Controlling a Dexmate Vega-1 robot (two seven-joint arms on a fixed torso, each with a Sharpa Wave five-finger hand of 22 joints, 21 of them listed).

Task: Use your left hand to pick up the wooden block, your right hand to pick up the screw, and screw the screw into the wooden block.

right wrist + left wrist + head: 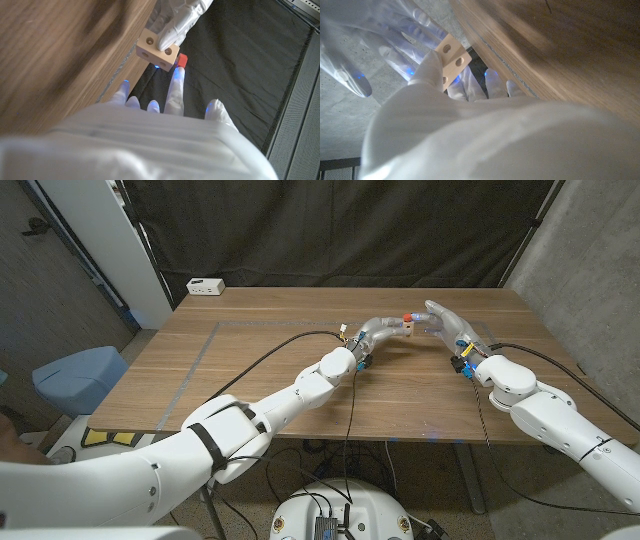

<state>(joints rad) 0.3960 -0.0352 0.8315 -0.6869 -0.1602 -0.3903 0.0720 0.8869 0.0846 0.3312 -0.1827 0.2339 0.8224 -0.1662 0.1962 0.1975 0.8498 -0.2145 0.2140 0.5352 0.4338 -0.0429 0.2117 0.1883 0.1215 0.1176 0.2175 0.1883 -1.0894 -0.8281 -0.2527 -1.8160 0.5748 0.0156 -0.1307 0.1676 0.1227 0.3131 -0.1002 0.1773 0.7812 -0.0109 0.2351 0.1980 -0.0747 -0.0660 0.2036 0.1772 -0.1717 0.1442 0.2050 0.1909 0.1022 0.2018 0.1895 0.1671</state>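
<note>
wooden block [156, 51] — up off the counter [250, 370] at far centre, pinched in the left hand [378, 332] | screw [182, 60], red head, right at the block's side, a fingertip [176, 80] of the right hand [452, 325] touching it; grip on it unclear, fingers extended | hands meeting.

**Materials and finishes**

Pale bare wood, matt and smooth, with round drilled holes: the wooden block [157, 51]. Red, seemingly plastic head on the screw [182, 60]. Translucent whitish covering, faintly glossy, over left hand [380, 332] and right hand [447, 324]. Glossy white plastic shells along both arms. Brown wood-grain top, satin sheen: the table [250, 380]. Matt black cloth: the backdrop [330, 230], upper middle of head view.
</note>
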